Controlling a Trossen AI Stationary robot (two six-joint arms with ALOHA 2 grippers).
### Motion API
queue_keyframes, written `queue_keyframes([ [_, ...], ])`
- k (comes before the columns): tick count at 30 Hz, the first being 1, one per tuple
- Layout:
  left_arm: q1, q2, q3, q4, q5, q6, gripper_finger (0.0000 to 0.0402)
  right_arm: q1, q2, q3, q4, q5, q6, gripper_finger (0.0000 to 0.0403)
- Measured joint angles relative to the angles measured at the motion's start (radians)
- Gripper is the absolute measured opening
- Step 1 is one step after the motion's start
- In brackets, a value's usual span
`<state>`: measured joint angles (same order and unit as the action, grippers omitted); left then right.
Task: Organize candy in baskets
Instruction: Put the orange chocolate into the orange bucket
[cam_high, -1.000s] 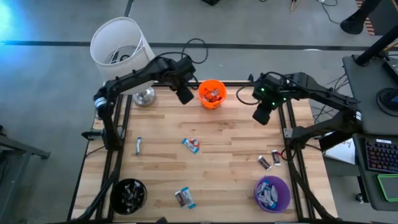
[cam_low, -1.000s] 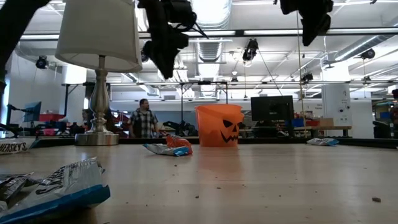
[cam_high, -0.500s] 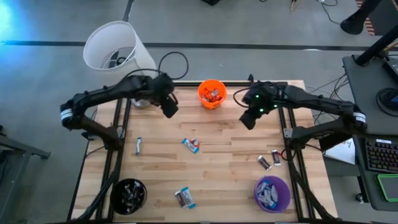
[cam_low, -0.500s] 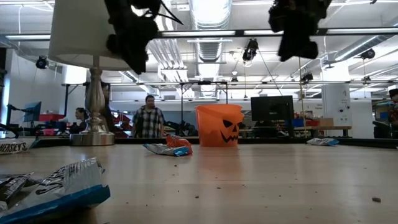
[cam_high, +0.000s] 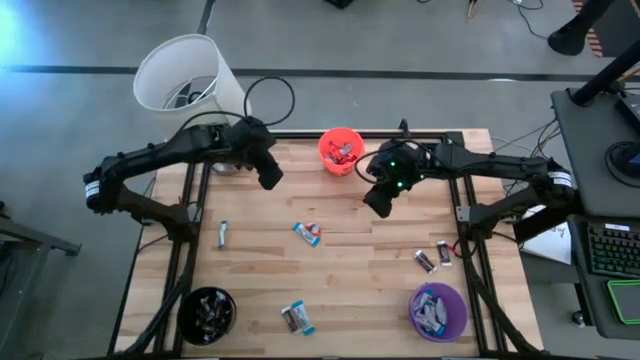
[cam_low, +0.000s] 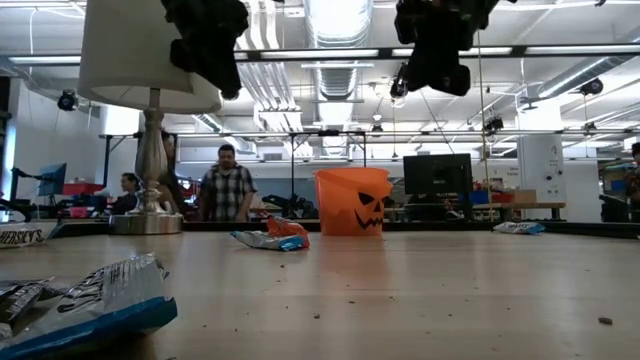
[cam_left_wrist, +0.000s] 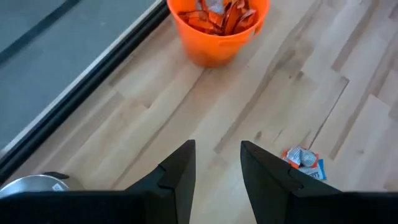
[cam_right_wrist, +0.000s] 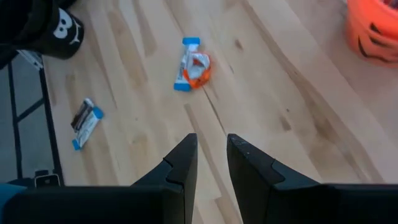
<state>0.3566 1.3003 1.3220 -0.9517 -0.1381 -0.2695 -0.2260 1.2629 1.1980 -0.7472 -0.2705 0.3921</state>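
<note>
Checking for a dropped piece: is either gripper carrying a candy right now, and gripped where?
Nothing is held. The left gripper and right gripper both hang above the table with an empty gap between their fingers.

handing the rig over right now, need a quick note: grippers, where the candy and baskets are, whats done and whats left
Left gripper: empty, fingers slightly apart, raised over the table's far left part beside the lamp base.
Right gripper: empty, fingers slightly apart, raised just right of the orange basket.
Baskets: orange at the far edge, black basket near left corner, purple basket near right corner. All three hold candy.
Left to do: loose candies on the table: one at the left, two touching in the middle, two near front, two at the right.
</note>
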Motion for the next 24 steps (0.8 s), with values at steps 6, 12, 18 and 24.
queue_keyframes([
  [6,-0.033,-0.01,-0.008,-0.012,0.082,-0.025,0.0109,0.001,0.02,0.008,0.032,0.006,0.017,0.008],
  [12,-0.14,-0.014,-0.009,-0.034,0.088,-0.027,0.0109,0.021,0.028,0.008,0.057,0.006,0.018,0.008],
  [18,-0.278,-0.038,-0.009,-0.123,0.092,-0.056,0.0109,0.057,0.028,0.009,0.159,0.005,0.02,0.008],
  [24,-0.416,-0.092,-0.01,-0.178,0.096,-0.182,0.0117,0.077,0.064,0.009,0.162,0.005,0.081,0.008],
])
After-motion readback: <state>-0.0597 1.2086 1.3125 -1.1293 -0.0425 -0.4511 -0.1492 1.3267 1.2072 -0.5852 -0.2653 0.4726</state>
